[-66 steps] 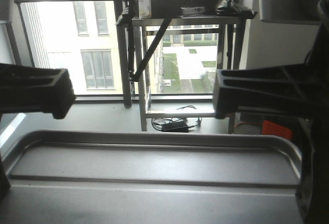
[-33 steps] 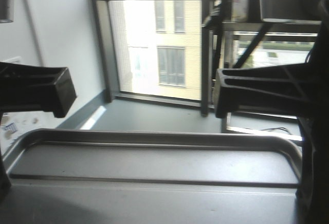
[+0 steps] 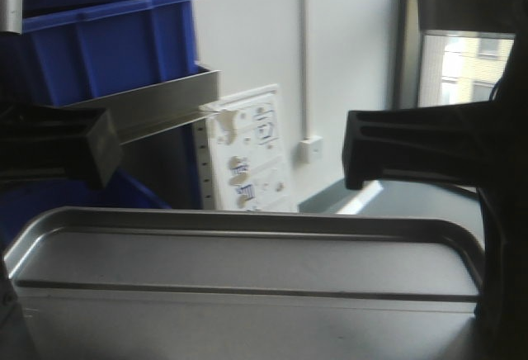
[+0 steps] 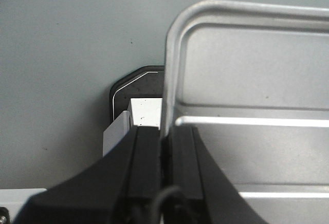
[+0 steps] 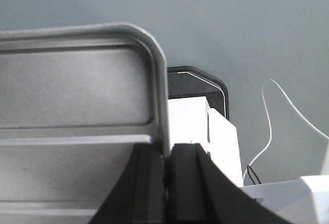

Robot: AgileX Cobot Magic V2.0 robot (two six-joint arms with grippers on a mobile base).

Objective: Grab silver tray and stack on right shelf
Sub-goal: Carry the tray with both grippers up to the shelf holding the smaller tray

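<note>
background content in the front view has swung from the window to a white wall and stacked blue bins (image 3: 107, 46) over the last half second. the silver tray (image 3: 247, 253) keeps the same place in frame, so the base is judged to be turning with the load. a brushed-steel bar (image 3: 161, 108) runs below the bins at upper left. no rollers are visible, so it cannot be confirmed as the right shelf.

the tray is carried level, off any support, with its long side across the robot.

procedure: hold both arms at equal height and spacing during the turn. do not lower until the rack lanes are in view.

both arms extend forward, roughly parallel. the left gripper (image 4: 165, 134) pinches the tray's left rim. the right gripper (image 5: 168, 154) pinches the right rim. each has one finger inside the raised edge and one outside.
</note>
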